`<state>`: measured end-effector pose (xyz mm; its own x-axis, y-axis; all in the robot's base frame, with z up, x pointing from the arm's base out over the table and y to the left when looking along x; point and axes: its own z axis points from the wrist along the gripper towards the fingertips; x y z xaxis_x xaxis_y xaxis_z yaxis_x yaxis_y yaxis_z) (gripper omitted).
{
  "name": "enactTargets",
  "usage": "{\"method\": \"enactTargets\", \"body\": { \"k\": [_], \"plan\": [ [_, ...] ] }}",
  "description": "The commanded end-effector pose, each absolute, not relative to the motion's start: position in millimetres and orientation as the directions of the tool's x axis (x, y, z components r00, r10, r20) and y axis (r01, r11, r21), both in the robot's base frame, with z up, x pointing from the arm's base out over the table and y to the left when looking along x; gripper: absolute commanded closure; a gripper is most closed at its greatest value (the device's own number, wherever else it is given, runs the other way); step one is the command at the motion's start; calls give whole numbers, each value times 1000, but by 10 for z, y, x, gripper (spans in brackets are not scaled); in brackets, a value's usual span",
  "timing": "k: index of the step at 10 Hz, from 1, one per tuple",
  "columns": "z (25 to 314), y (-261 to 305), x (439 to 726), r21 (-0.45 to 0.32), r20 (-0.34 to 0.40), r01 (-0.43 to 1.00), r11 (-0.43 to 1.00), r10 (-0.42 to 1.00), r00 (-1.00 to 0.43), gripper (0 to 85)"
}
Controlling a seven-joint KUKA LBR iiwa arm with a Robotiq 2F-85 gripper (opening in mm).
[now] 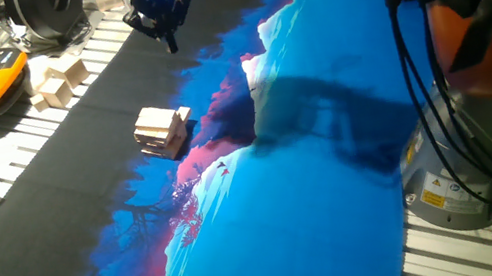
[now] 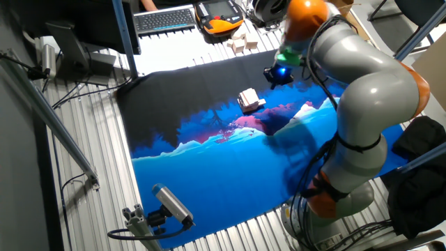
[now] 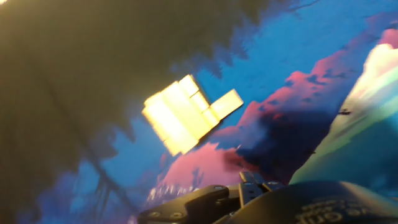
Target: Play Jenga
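My pincer [image 1: 170,38] hangs in the air above the dark part of the printed mat [image 1: 339,203], toward the mat's far edge, well apart from the Jenga stack [image 1: 162,131]. It holds nothing. The fingers are closed, coming down to a dark tip in the fixed views, though the hand view blurs them and partly cuts them off at the bottom.

The stack sits on the mat near where black meets the pink and blue print, a low pile in crossed layers. One small block [image 3: 226,104] lies touching the stack's side, sticking out toward the blue.

The risks as I judge them: the pile is short and light, so any sideways brush as I come down would likely slide or scatter the whole thing rather than free one piece. The mat is cloth, and a drag could ruck it under the blocks. The hand view is smeared, so lining up on a single block is uncertain. The chunkier wooden cubes [image 1: 59,79] beyond the mat's edge are not my target.
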<state>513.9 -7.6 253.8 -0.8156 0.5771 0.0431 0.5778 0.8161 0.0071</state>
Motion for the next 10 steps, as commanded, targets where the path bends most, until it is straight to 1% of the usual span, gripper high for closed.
{"method": "enactTargets", "body": {
  "k": [1, 4, 5, 7, 8, 9, 10],
  "plan": [
    [2536, -86, 5135, -17, 28, 789, 615, 789, -614, 850],
    [2537, -98, 5134, 5, 50, 788, 616, 787, -615, 850],
    [2533, -99, 5133, 9, 46, 796, 606, 795, -605, 850],
    [2533, -104, 5132, -38, -4, 797, 603, 797, -604, 850],
    [2533, -104, 5132, -43, -6, 805, 592, 806, -592, 850],
    [2533, -104, 5132, -11, 28, 820, 573, 820, -572, 850],
    [2533, -104, 5132, 46, 81, 846, 532, 842, -534, 850]
  ]
}}
